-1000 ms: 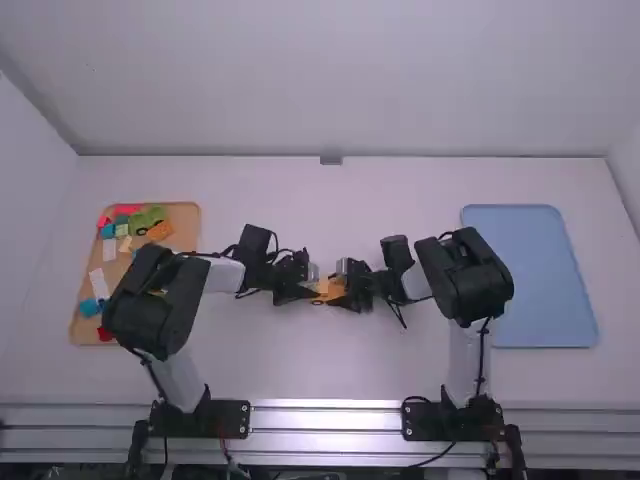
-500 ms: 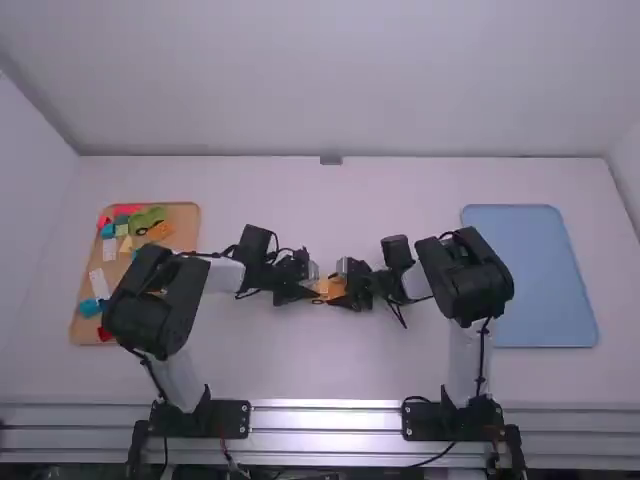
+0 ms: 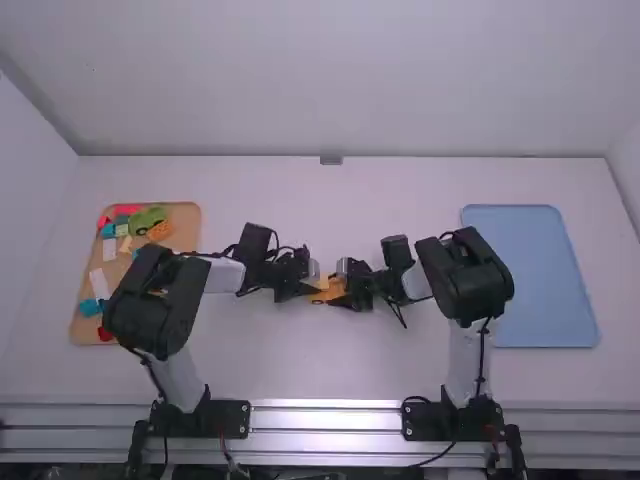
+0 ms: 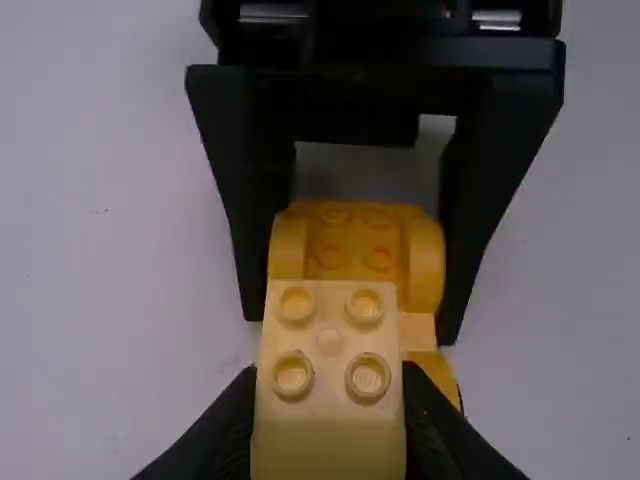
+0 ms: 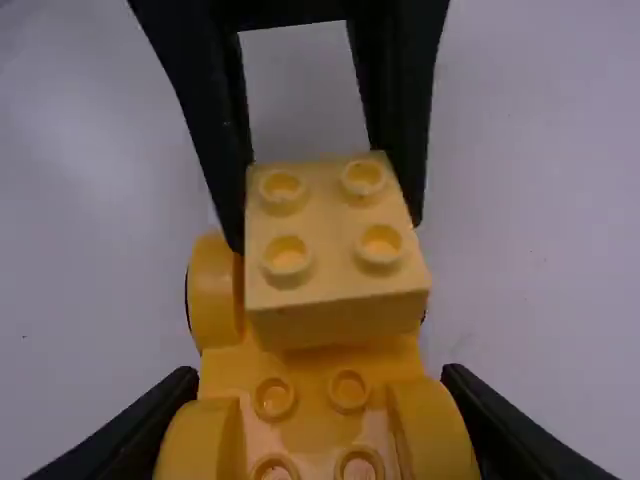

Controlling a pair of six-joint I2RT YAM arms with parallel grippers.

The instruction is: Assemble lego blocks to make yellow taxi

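Note:
In the high view my left gripper [image 3: 308, 288] and right gripper [image 3: 346, 286] face each other mid-table, the orange-yellow car base [image 3: 334, 290] between them. My left gripper [image 4: 328, 430] is shut on a pale yellow two-by-two block [image 4: 330, 335], studs up. My right gripper [image 5: 320, 430] is shut on the car base [image 5: 312, 372], its fingers outside the two raised rounded sides [image 4: 424, 265]. The block [image 5: 335, 250] is over the base's wheeled end nearer my left gripper. Whether it is pressed onto the studs I cannot tell.
A wooden tray [image 3: 188, 240] at the left holds several loose blocks, a green piece [image 3: 147, 219] and an orange piece [image 3: 160, 230]; the left arm partly covers it. A blue tray [image 3: 540, 280] lies at the right, behind the right arm's elbow.
My left gripper has shifted very slightly, and more of the pale yellow block shows beside its tips. The right arm has held still.

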